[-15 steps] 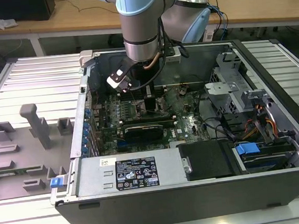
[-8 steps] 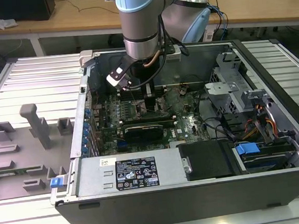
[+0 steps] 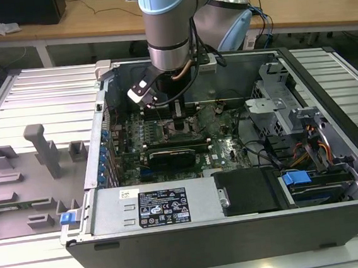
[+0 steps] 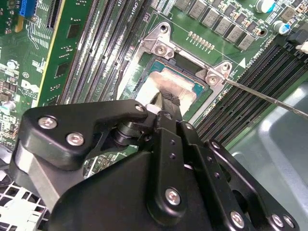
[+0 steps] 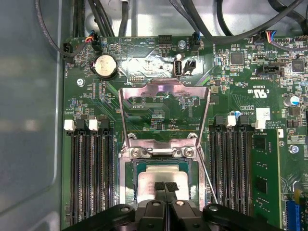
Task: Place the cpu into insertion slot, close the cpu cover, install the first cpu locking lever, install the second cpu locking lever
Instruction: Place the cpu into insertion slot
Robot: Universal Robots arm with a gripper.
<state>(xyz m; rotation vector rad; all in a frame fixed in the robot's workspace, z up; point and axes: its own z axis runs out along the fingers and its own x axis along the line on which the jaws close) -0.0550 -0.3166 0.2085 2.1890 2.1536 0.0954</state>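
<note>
The cpu (image 5: 161, 179), with its silver-grey top, lies flat inside the insertion slot (image 5: 128, 179) on the green board; in the second wrist view the cpu (image 4: 169, 77) sits within the slot's metal frame (image 4: 159, 45). My gripper (image 5: 166, 186) is shut, its two black fingertips pressed together with nothing between them, and they rest on or just above the chip's top. The cpu cover (image 5: 166, 87) stands swung open on the hinge side of the slot. A thin wire locking lever (image 5: 210, 179) sticks out unlatched beside the slot. In the exterior view the gripper (image 3: 178, 117) hangs over the board's middle.
Black memory slots (image 5: 91, 173) flank the socket on both sides. A coin battery (image 5: 105, 65) and cables (image 5: 96, 19) lie beyond the cover. The computer case (image 3: 326, 82) walls in the board; drive bays and blue clips (image 3: 295, 178) sit at the exterior view's right.
</note>
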